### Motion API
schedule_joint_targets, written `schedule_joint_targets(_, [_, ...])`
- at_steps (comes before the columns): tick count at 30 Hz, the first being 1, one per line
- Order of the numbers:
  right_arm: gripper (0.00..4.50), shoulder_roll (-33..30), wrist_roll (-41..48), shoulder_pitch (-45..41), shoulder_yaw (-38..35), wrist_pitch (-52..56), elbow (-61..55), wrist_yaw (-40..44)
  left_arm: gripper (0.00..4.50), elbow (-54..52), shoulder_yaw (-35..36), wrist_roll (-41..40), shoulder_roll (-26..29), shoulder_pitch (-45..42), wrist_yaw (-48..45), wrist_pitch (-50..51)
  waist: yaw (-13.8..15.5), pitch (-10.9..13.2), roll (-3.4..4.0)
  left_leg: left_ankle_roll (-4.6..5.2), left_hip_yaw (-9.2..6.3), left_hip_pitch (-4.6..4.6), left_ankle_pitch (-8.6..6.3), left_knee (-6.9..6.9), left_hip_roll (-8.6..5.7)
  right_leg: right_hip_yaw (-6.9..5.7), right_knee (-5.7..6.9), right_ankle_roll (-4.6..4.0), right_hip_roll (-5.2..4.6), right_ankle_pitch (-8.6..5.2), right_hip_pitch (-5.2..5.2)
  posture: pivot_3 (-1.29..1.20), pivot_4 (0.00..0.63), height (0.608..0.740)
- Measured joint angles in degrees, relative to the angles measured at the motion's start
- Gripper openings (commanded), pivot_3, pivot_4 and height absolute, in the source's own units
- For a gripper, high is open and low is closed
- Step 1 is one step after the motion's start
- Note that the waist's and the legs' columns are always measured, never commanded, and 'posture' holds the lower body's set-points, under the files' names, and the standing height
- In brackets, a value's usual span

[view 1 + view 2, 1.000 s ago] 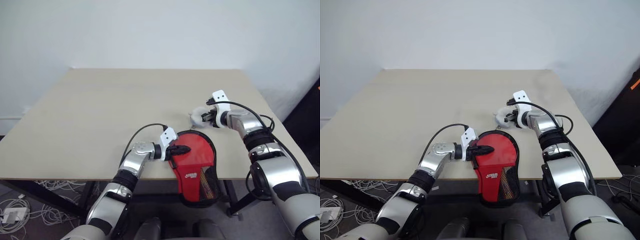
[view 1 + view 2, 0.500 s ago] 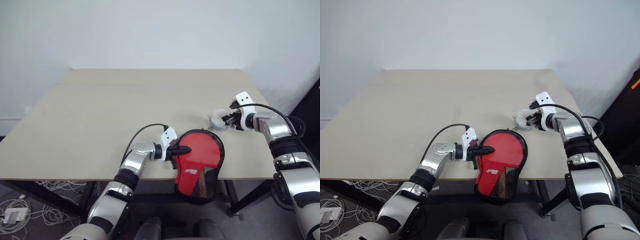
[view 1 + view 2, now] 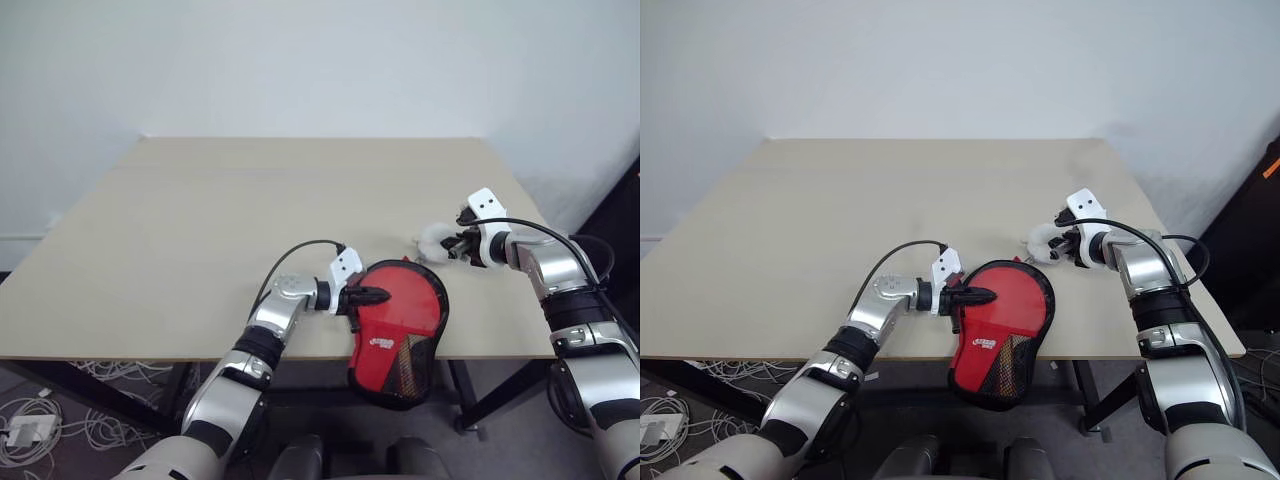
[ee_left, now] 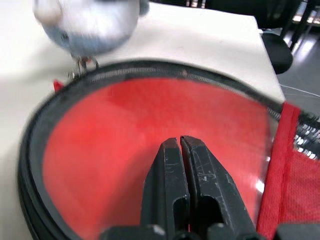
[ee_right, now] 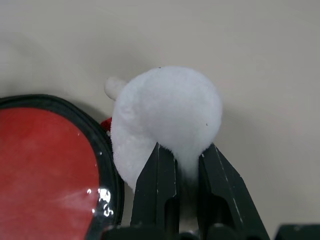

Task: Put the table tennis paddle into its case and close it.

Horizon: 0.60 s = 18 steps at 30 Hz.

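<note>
At the table's [image 3: 200, 230] near edge, the left gripper [image 3: 378, 295] was shut, fingertips pressed flat on the red case [image 3: 400, 325], which overhung the edge below it. Just beyond the case, the right gripper [image 3: 452, 243] pinched a white fluffy pompom [image 5: 167, 117] by the zipper. Whether the paddle was inside could not be told.

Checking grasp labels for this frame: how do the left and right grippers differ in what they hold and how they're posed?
The left gripper is shut on the red case, over the left part of its round face; the right gripper is shut on a white fluffy pompom at the case's zipper.
The left points across toward the right, over the case; the right points back toward the left, beside the case's far rim.
Both have black fingers and sit low over the table.
</note>
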Motion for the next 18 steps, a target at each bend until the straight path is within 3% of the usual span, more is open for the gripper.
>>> schedule_joint_targets(8, [0.04,0.4,0.0,0.1,0.0,0.6,-0.4,-0.7,0.0,-1.8,0.1,-0.3,-1.0,-4.0,-1.3,1.8,0.0,0.0,0.01,0.0,0.0,0.01,0.0,0.0,0.0,0.0,-0.01,0.0,0.0,0.0,0.02,0.0,0.0,0.739])
schedule_joint_targets(18, [0.04,1.0,0.1,0.3,-0.2,1.6,-0.6,-1.7,0.0,13.0,0.7,0.4,-8.0,-5.5,4.2,-4.5,0.0,0.0,0.0,0.0,0.0,0.0,0.0,0.02,0.01,0.0,0.0,0.02,0.0,-0.01,0.01,0.0,0.0,0.739])
